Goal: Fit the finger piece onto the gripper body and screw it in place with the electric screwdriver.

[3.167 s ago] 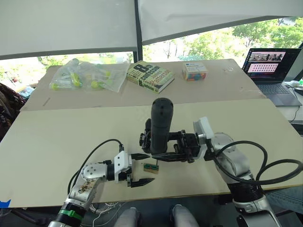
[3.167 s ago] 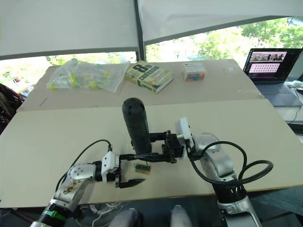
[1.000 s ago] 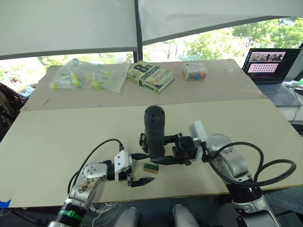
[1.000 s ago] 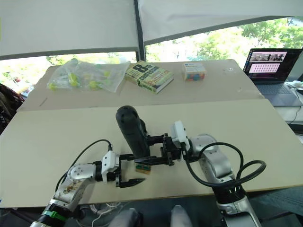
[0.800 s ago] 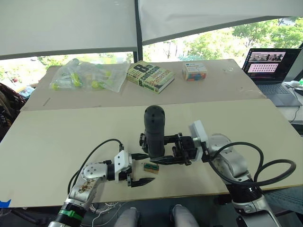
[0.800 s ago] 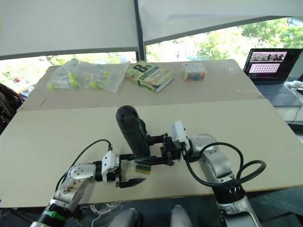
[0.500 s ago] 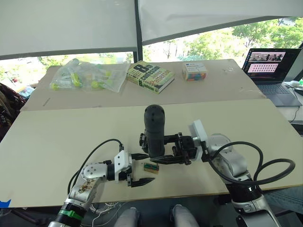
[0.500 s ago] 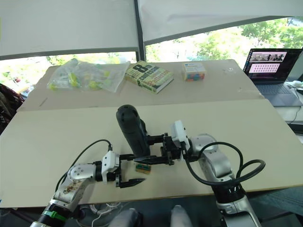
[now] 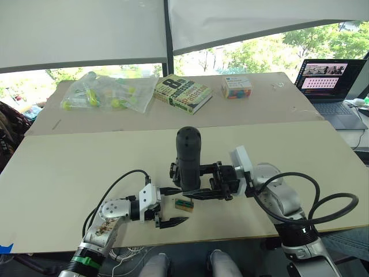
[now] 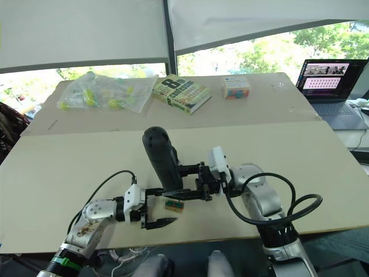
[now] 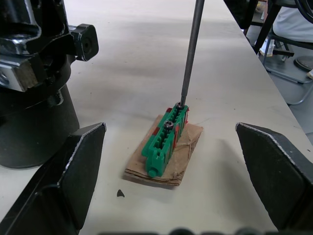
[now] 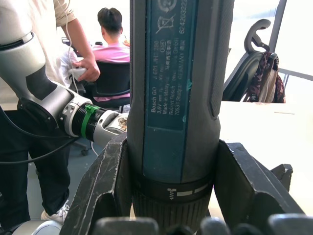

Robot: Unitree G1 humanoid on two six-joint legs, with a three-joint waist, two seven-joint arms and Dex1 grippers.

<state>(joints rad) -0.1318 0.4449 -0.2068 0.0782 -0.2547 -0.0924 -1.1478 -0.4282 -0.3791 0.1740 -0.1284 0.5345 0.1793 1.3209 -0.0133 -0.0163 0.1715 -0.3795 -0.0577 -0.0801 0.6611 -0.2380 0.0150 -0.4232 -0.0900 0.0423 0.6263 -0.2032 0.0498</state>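
Pale desk [image 9: 69, 173] is seen, with much bare room to the left and right and clutter only along the far edge. Near the front edge, the electric screwdriver [image 9: 188, 158] is held upright, clamped in the fingers of the right gripper [image 9: 202, 187]. Its bit [image 11: 190, 49] is set on a screw of the small green block [image 11: 165, 142], lying on brown card. The left gripper [image 9: 171, 206] is spread wide around the block, holding nothing. A screw seems to be worked now; next, steady downward pressure is likely needed.
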